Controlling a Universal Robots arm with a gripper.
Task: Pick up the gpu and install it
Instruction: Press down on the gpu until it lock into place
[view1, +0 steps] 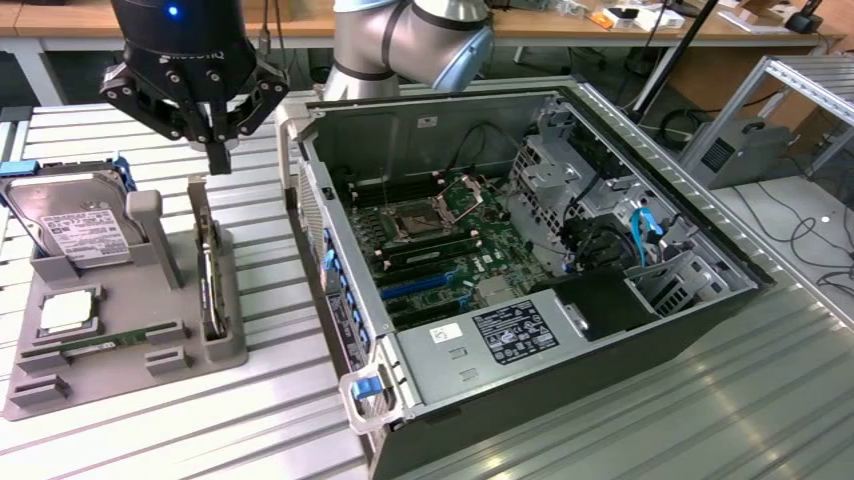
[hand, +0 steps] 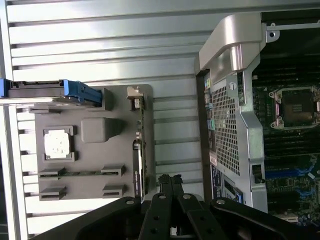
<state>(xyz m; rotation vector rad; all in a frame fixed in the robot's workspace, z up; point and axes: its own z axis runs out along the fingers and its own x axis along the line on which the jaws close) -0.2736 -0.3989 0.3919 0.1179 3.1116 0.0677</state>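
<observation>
The gpu is a thin black card standing on edge in a slot of the grey holder, at the exterior view's left. From the wrist it appears as a narrow dark strip, the gpu, with its silvery bracket at one end. My gripper hangs a little above the card's far end, fingers pointing down, shut, with nothing between them. In the wrist view the gripper has its black fingers pressed together just beside the card. The open computer case lies to the right, its motherboard exposed.
The holder also carries a silver hard drive with a blue bracket, a processor chip and a green memory stick. The case wall stands close to the holder. Everything rests on a slatted metal table.
</observation>
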